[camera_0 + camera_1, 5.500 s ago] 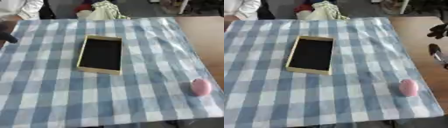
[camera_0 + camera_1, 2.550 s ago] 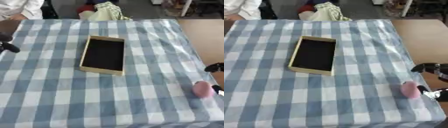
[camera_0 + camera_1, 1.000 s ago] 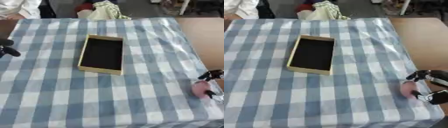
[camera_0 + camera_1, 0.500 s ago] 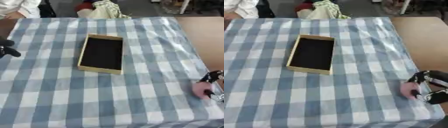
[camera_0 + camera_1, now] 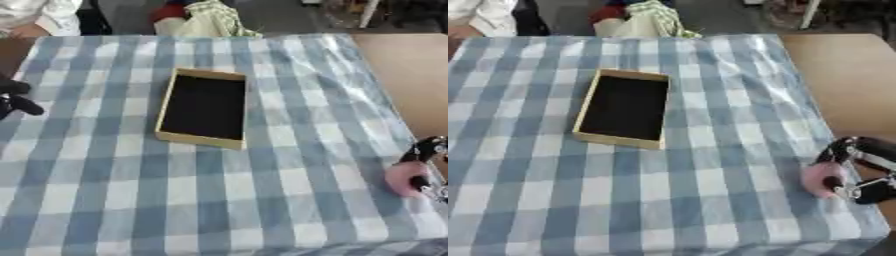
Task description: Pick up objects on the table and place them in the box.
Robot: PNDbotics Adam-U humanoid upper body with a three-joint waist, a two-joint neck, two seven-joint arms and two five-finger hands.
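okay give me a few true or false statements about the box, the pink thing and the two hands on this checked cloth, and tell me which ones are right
1. The box is empty. True: only its dark bottom shows.
2. The pink object lies inside the box. False: it lies on the checked cloth near the table's right edge, well away from the box.
3. The right hand is at the pink object, with fingers on either side of it. True.
4. The left hand is holding the box. False: it shows at the left edge of the left eye view, apart from the box.
5. The box stands on bare wood. False: it stands on the cloth; bare wood shows only to the right of the cloth.
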